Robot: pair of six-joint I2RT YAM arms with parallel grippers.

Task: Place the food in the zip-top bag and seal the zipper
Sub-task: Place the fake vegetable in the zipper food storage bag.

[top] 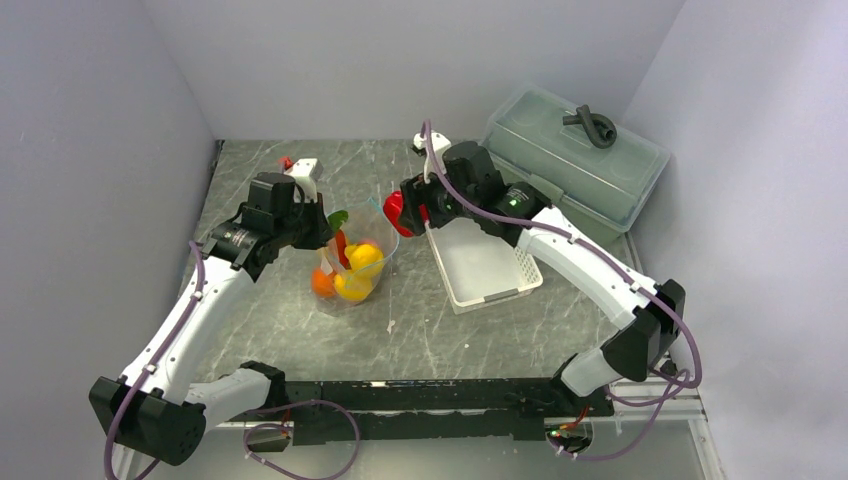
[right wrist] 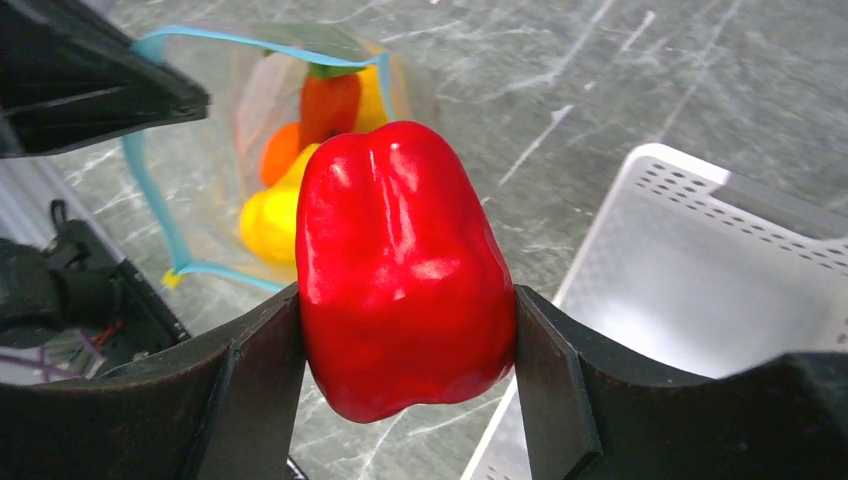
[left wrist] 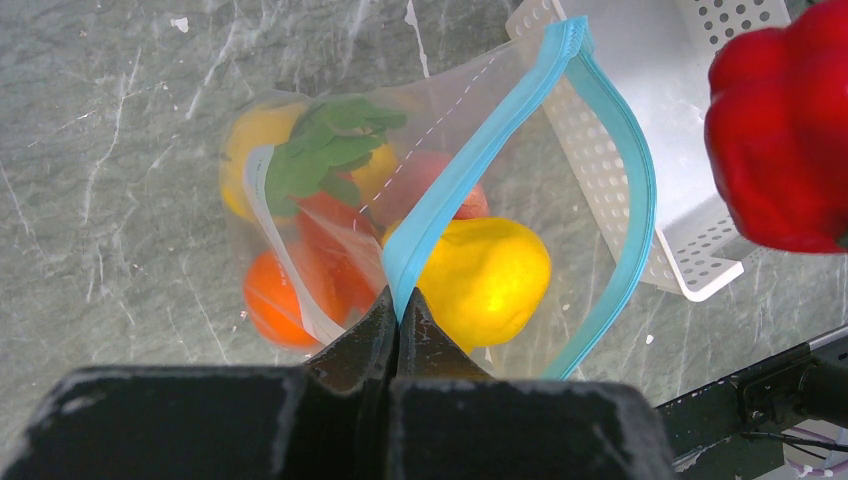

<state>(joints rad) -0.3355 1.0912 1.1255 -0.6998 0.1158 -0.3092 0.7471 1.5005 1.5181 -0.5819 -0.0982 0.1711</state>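
White slotted basket [top: 482,266] on grey marbled table [top: 450,340], grey-green lidded box [top: 560,160] just behind it

Pale grey walls [top: 400,60] enclose a grey marble-patterned table [top: 440,330] on three sides, evenly lit.

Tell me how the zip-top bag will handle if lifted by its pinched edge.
Likely floppy: the zip-top bag sags around the fruits. Probably bottom-heavy, so it may swing under the zipper pinched by the left gripper.

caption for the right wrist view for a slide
Right gripper holds the red pepper beside the open zip-top bag.
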